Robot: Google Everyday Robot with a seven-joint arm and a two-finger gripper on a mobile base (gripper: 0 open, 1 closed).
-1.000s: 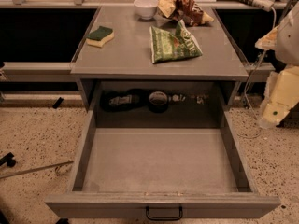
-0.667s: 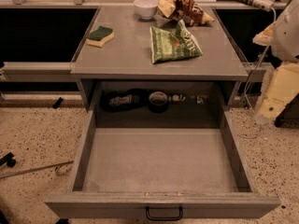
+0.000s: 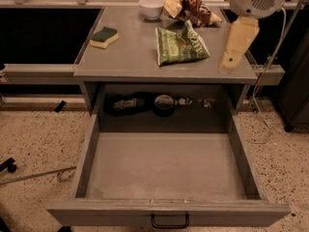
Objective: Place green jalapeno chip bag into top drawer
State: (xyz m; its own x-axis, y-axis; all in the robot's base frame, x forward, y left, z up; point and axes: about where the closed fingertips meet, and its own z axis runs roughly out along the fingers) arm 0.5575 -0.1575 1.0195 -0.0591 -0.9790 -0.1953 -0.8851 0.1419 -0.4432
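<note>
Starting nearest: how is the top drawer [image 3: 164,166] found?

It is found pulled fully out, its grey bottom bare, with the black handle [image 3: 169,221] at the front. Nothing has been placed in it yet.

And on the counter [image 3: 130,57] behind it?

The green jalapeno chip bag [image 3: 181,46] is seen lying flat, right of centre and untouched. A green-and-yellow sponge [image 3: 104,36] lies well to its left. A white bowl [image 3: 151,7] and a brown-and-yellow snack bag [image 3: 188,7] are set at the far edge.

What has been changed in the last second?

The gripper [image 3: 229,63] has been carried in from beside the counter, where it hung low at the right. It is now held over the counter's right edge, near the bag but apart from it. Neither bag nor drawer has been shifted. The approach is judged to be under way, with the grasp not yet made.

And the jaws?

They are parted fully. Nothing is held, and no contact with the bag is seen.
</note>
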